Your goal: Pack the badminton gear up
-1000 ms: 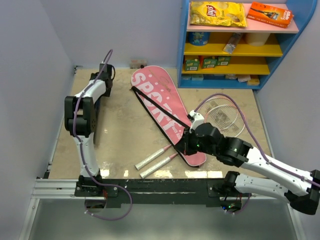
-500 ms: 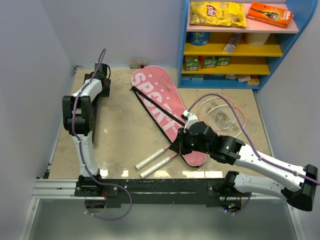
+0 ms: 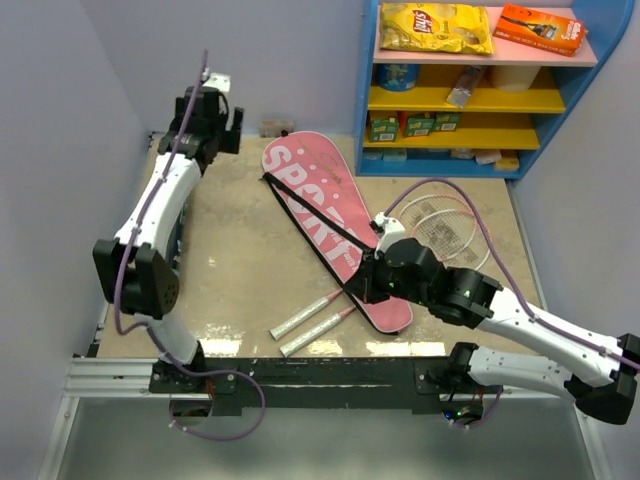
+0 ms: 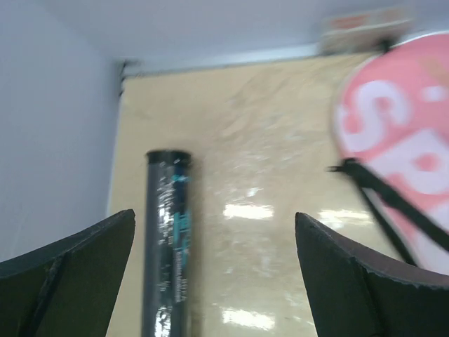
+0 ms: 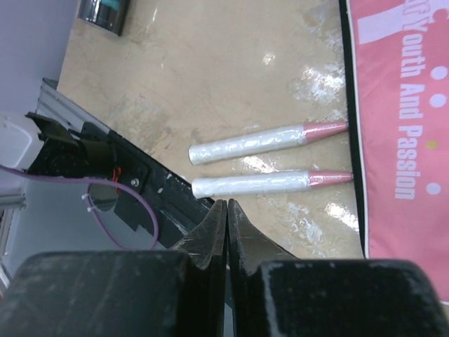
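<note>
A broad bare strip of tabletop (image 3: 240, 260) lay open between the black tube (image 4: 167, 246) along the left edge and the pink bag (image 3: 318, 210), which slanted from the far middle toward the near right. Two racket handles (image 3: 312, 322) lay by the near edge beside the bag's end. Racket heads (image 3: 450, 228) and the right arm (image 3: 520, 318) crowded the right side. A blue shelf (image 3: 470, 150) closed the far right corner.

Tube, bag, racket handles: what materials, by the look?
Tube: probably hard plastic or coated card, glossy black, glare streaks along it.
Bag: likely fabric, matte pink, printed lettering, black piping.
Handles: pale grips under shiny wrap, by the crinkled highlights.
</note>
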